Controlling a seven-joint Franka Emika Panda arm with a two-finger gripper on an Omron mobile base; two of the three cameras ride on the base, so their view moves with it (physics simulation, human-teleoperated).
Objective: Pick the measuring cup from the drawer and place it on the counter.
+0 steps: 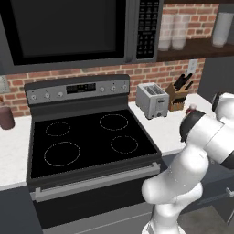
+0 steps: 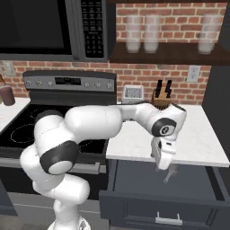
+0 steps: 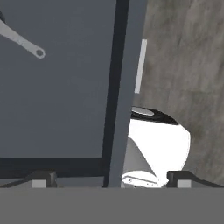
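Hand view: measuring cup (image 3: 19,40) handle in drawer (image 3: 52,87)—light, rigid, slick metal, so grasp mid-handle; gripper (image 2: 164,167) fully open, empty.

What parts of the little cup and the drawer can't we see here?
- Measuring cup: in the hand view the handle shows, but the bowl is cut off by the picture's edge.
- Measuring cup in the right base view: the hand hangs in front, so just a thin grey bit shows below it, too small to tell.
- Drawer: its floor near the front is hidden by its own front wall in the right base view.
- Gripper: fingertips both show at the bottom of the hand view.
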